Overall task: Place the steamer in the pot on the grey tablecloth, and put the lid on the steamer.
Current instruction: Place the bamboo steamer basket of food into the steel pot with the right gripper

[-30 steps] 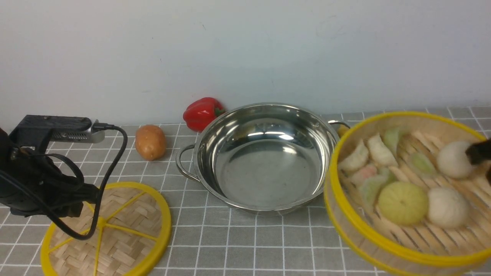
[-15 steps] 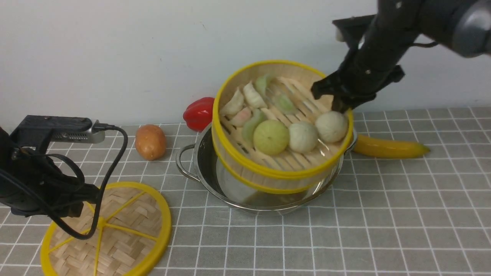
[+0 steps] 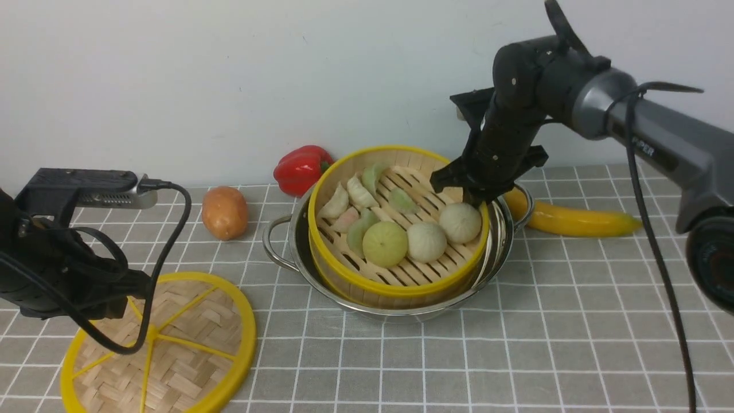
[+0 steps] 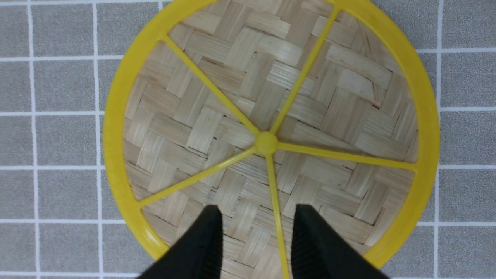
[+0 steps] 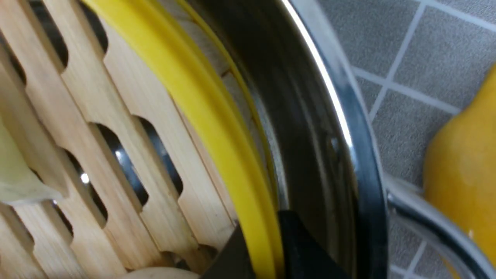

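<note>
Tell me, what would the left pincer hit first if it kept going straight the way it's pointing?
Most likely the lid: the open left pincer points down at its woven face near the rim, one yellow spoke between the fingers. How far above it hangs is unclear.

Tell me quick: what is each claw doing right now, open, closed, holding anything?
Left gripper: open above the lid, holding nothing.
Right gripper: closed on the steamer rim.
</note>
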